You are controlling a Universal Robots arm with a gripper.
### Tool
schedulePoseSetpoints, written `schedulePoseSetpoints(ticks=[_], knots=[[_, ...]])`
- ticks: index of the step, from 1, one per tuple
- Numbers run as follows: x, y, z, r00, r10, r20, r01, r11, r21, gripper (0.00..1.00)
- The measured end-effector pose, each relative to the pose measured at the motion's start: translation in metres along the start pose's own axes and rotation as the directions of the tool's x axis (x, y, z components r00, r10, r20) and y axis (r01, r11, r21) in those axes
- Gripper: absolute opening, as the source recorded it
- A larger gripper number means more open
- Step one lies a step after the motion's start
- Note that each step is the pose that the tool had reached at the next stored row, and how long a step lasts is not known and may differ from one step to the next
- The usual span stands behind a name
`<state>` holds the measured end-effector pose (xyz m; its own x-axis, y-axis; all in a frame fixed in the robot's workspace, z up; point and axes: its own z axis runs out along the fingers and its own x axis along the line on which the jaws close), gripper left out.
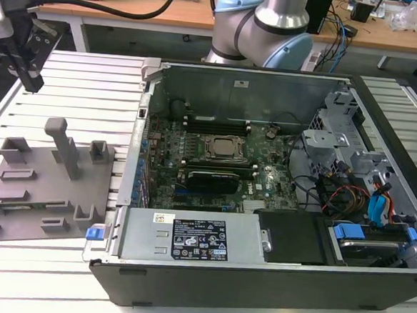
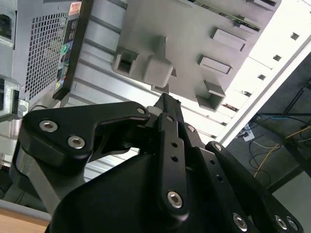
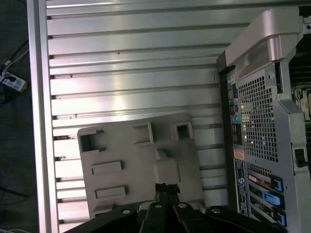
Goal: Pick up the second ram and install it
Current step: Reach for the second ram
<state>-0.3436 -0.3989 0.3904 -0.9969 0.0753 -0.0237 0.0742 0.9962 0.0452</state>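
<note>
second ram (image 2: 234,17) slotted across grey tray (image 1: 49,182) | gripper (image 1: 32,82) at tray's 11 o'clock, exterior view | fingers closed, empty

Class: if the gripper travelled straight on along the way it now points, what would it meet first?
Probably the grey holder tray, near its tall upright block; the gripper points at it, though the gap is unclear.

Exterior view: high, angled down over PC case (image 1: 256,294) & holder tray (image 1: 42,182); both wrist views overlook same tray.
</note>
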Motion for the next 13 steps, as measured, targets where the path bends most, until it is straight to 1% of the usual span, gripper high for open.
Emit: schedulePoseSetpoints(ticks=[2,5,11,13], knots=[[0.0065,-0.0005,0.0,1.0,0.0,0.0,0.0,1.0,0.0,0.11],[0.014,-0.001,0.0,1.0,0.0,0.0,0.0,1.0,0.0,0.11],[0.0326,-0.0025,-0.0001,1.0,0.0,-0.0001,0.0,1.0,0.0001,0.11],[0.0352,-0.0027,-0.0001,1.0,0.0,-0.0001,0.0,1.0,0.0001,0.11]])
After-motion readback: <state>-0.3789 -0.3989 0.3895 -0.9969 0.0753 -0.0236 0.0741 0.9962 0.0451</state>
